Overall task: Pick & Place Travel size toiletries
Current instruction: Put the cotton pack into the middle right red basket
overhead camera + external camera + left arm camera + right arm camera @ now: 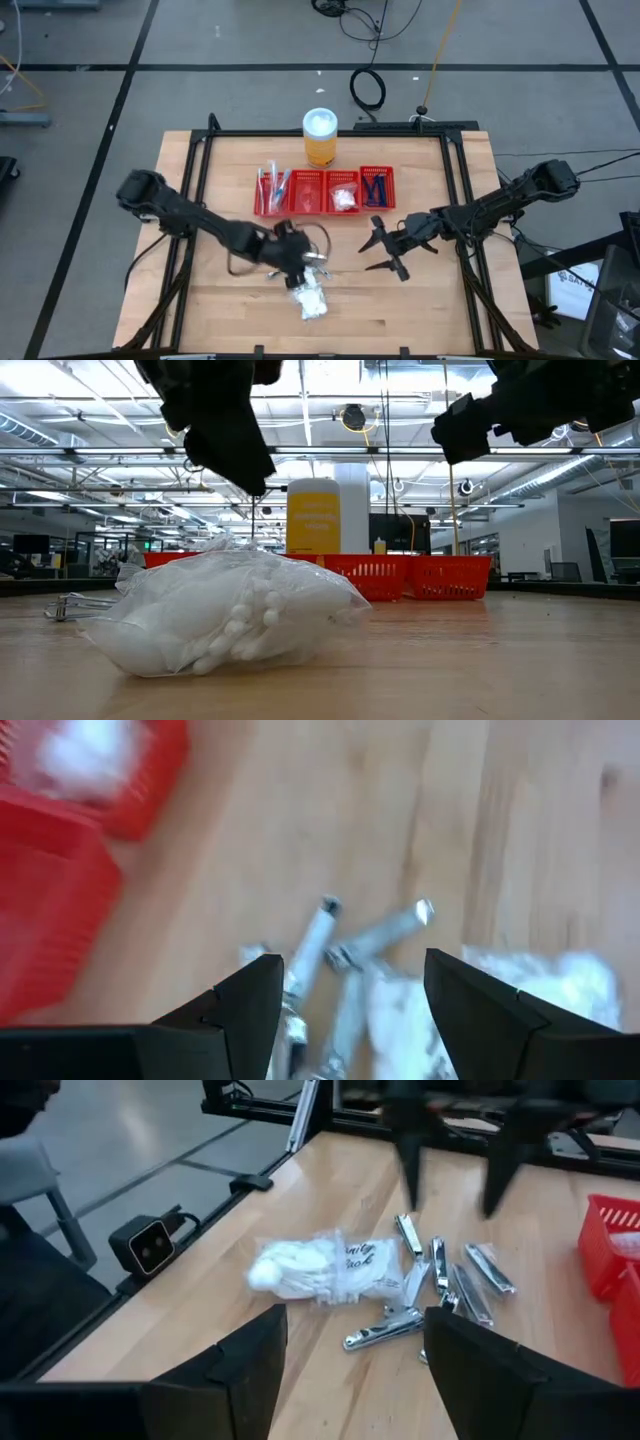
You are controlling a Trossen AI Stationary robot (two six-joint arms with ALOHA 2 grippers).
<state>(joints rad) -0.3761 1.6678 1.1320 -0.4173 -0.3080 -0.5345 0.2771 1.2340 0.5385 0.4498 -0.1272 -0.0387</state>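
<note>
1. We see the left gripper (297, 262) hovering over a loose pile of silvery nail clippers on the bare wood, in front of the red tray (268, 205). Its fingers (245, 1005) are spread wide and hold nothing.
2. The right gripper (388, 250) sits near the tray's right end, in front of it, also wide and empty.
3. The clippers look thin, shiny and metallic, and they lie crossed over each other. One end of the pile touches a clear packet of white pieces (315, 1270).
4. Our read: the clippers are light, stiff and slick. Crossed as they are, a pinch may drag a neighbour along or skid off.
5. Best hold, we think: across the middle of one clipper that sticks clear of the pile, with the fingers square to its length.
6. The packet is soft and crinkly and will deform. We would pinch it at the top of the bulge.
7. The tray already holds items: sticks at the left, a white packet, and dark blue razors (375, 188) at the right.
</note>
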